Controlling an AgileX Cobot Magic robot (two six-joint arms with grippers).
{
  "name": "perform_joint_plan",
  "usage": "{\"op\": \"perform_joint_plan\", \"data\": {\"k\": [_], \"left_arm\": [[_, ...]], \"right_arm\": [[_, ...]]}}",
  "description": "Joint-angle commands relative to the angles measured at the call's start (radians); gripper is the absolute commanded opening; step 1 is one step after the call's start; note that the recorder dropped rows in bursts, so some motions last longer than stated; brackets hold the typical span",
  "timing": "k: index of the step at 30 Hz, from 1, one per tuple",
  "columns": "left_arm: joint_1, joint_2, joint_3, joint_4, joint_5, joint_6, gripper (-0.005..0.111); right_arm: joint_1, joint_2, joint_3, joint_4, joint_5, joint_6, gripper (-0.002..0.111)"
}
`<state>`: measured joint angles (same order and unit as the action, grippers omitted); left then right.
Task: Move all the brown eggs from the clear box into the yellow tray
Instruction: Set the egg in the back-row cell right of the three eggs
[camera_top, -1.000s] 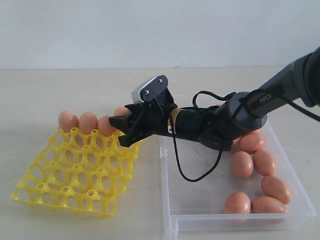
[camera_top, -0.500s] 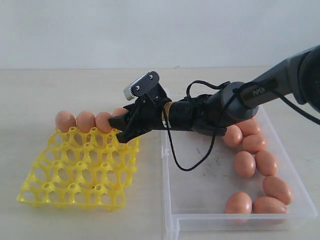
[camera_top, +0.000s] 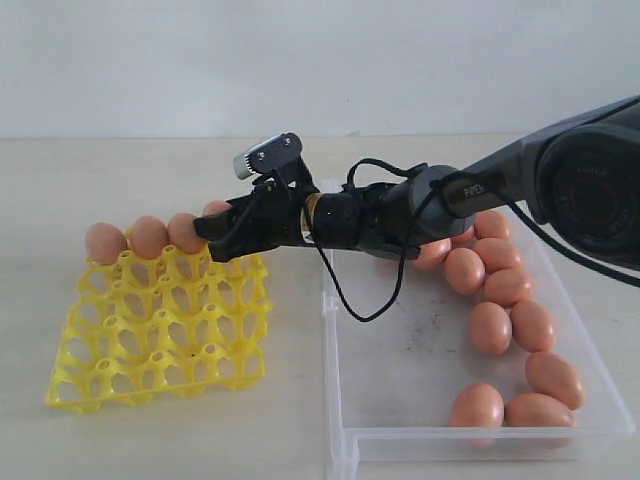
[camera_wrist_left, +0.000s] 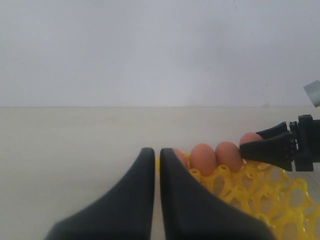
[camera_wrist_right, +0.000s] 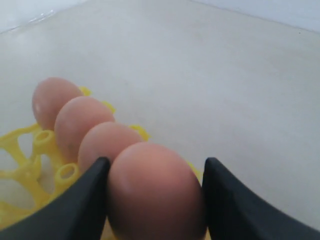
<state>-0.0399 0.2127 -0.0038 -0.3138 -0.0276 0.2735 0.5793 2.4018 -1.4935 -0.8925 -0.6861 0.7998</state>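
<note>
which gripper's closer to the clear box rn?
Right. The right gripper, holding an egg, is over the tray's back row beside the box; the left gripper sits beyond the tray.

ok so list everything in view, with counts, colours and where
yellow tray: one, yellow, left on the table
clear box: one, transparent, right of the tray
eggs in the tray: three, brown, far row
held egg: one, brown, over the far row
eggs in the box: about ten visible, brown, mostly right side
table: one, beige, under everything
cable: one, black, looping off the right arm
right end effector: one, black, shut on the held egg
left end effector: one, black, shut, empty, near the tray
</note>
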Motion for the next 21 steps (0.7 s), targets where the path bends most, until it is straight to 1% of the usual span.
{"op": "perform_joint_plan", "data": {"k": [1,2,4,6,7,8,11,15,21], "left_arm": [[-0.005,0.003,0.004,-0.005,-0.008,0.005,0.004],[-0.005,0.003,0.004,-0.005,-0.008,0.005,0.004],[-0.005,0.003,0.004,-0.005,-0.008,0.005,0.004],[-0.005,0.003,0.004,-0.005,-0.01,0.005,0.004],[-0.005,0.003,0.004,-0.005,-0.01,0.005,0.004],[-0.005,0.003,0.004,-0.005,-0.01,0.005,0.004],[-0.005,0.003,0.004,-0.005,-0.01,0.005,0.004],[-0.005,0.003,0.004,-0.005,-0.008,0.005,0.004],[-0.005,0.003,0.004,-0.005,-0.008,0.005,0.004]], "right_arm": [[0.0,0.002,-0.004,-0.01,0.073,0.11,0.001],[0.0,0.004,-0.004,-0.012,0.088,0.11,0.003],[0.0,0.005,-0.004,-0.012,0.139,0.11,0.021],[0.0,0.005,-0.004,-0.006,0.145,0.117,0.064],[0.0,0.005,-0.004,-0.004,0.145,0.117,0.074],[0.0,0.005,-0.004,-0.003,0.145,0.117,0.077],[0.0,0.002,-0.004,0.035,0.126,0.058,0.077],[0.0,0.001,-0.004,0.143,0.062,0.0,0.077],[0.0,-0.019,-0.004,0.162,0.078,-0.027,0.076]]}}
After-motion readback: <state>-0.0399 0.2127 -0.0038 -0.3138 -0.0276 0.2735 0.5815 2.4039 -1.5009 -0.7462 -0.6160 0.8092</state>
